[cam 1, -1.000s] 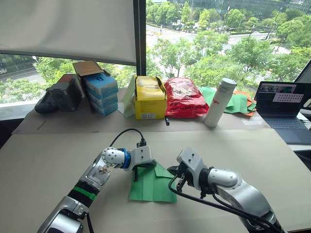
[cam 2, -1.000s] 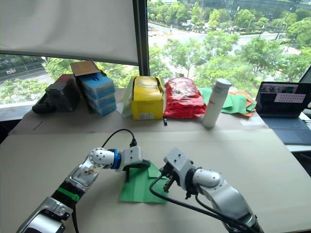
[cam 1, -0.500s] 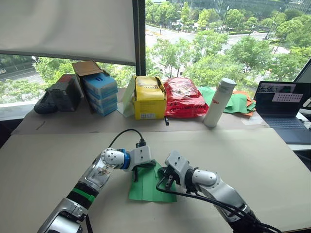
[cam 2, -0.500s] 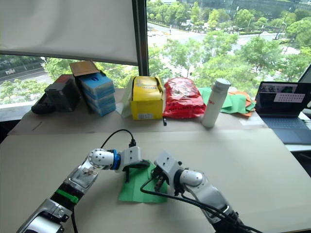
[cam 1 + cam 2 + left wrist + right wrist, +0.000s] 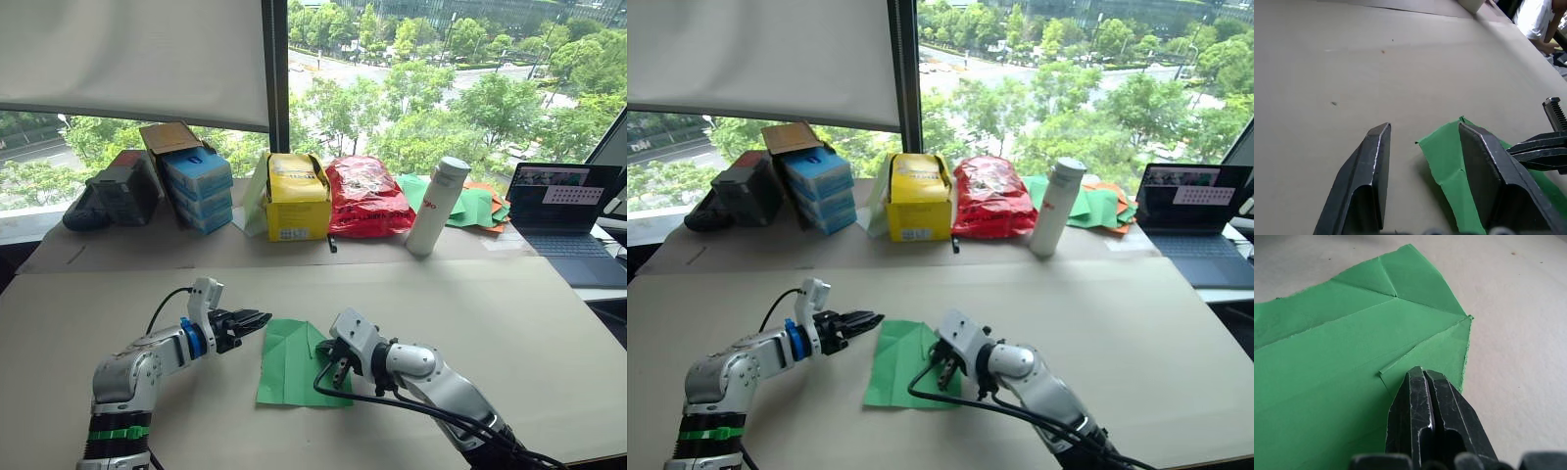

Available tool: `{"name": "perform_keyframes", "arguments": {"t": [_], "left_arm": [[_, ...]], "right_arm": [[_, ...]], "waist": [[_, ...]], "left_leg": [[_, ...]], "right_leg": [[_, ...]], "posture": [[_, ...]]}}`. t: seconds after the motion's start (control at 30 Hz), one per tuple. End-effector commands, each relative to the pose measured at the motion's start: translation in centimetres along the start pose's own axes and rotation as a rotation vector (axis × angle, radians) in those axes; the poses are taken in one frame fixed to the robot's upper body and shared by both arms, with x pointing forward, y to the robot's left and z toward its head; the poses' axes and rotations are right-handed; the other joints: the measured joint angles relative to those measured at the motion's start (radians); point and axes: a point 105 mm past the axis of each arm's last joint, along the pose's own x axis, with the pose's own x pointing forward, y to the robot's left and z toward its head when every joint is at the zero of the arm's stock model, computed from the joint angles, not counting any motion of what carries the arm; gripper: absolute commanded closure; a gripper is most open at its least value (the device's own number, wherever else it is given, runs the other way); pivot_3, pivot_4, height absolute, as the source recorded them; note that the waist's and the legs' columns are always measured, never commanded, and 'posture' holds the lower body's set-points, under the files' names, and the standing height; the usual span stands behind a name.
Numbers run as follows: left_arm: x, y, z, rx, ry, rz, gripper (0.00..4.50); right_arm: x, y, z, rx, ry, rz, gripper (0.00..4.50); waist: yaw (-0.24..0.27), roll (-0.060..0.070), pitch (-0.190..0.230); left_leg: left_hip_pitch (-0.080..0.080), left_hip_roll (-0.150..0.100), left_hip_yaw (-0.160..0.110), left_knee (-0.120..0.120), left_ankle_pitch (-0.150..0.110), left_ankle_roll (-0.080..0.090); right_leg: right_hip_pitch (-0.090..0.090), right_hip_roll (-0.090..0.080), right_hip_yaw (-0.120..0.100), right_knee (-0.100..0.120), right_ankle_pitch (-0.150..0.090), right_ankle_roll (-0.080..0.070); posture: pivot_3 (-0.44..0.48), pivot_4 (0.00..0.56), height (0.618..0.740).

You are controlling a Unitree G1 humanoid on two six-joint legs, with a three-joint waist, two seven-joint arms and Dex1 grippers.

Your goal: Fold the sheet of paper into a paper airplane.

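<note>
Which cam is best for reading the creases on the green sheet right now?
Right wrist view: the sheet of paper is close up, its crease lines and folded corner sharp, the shut right gripper pressing on it. Eye views show its whole outline; left wrist view catches one edge between the open left gripper fingers.

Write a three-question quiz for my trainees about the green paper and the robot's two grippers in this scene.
1. True or false: the left gripper is clamped on the green paper.
2. Which gripper has its fingers closed, tips down on the paper? A. left B. right C. both
3. Fill in: the white bottle stands beside a red ____.

Key: 1 false, it is open and just off the paper's edge. 2 B. 3 bag.
</note>
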Motion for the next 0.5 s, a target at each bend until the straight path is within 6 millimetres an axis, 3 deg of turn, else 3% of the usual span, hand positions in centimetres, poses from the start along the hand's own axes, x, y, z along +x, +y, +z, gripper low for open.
{"name": "perform_keyframes", "arguments": {"t": [0.03, 0.3, 0.5], "left_arm": [[0.1, -0.8, -0.6, -0.072, 0.000, -0.014, 1.03], [0.4, 1.0, -1.7, -0.105, 0.003, 0.137, 1.03], [-0.5, 0.9, -2.0, -0.085, 0.027, 0.149, 1.03]], "right_arm": [[0.4, 0.5, -1.6, 0.022, 0.066, 0.026, 4.50], [0.5, 0.5, -1.1, 0.014, 0.051, 0.025, 4.50], [0.4, 0.5, -1.1, 0.011, 0.053, 0.027, 4.50]], "waist": [[-0.002, 0.000, 0.000], [-0.003, 0.000, 0.000], [-0.007, 0.000, 0.000]], "left_leg": [[0.000, 0.000, 0.000, 0.000, 0.000, 0.000], [0.004, 0.000, 0.000, -0.004, 0.001, -0.002], [0.005, 0.000, 0.001, -0.007, 0.001, -0.003]], "right_leg": [[0.000, 0.000, 0.000, 0.000, 0.000, 0.000], [0.000, -0.001, 0.006, 0.000, 0.000, -0.001], [0.000, -0.006, 0.009, 0.000, 0.000, -0.002]], "posture": [[0.000, 0.150, 0.740], [0.000, 0.150, 0.740], [0.000, 0.150, 0.740]]}}
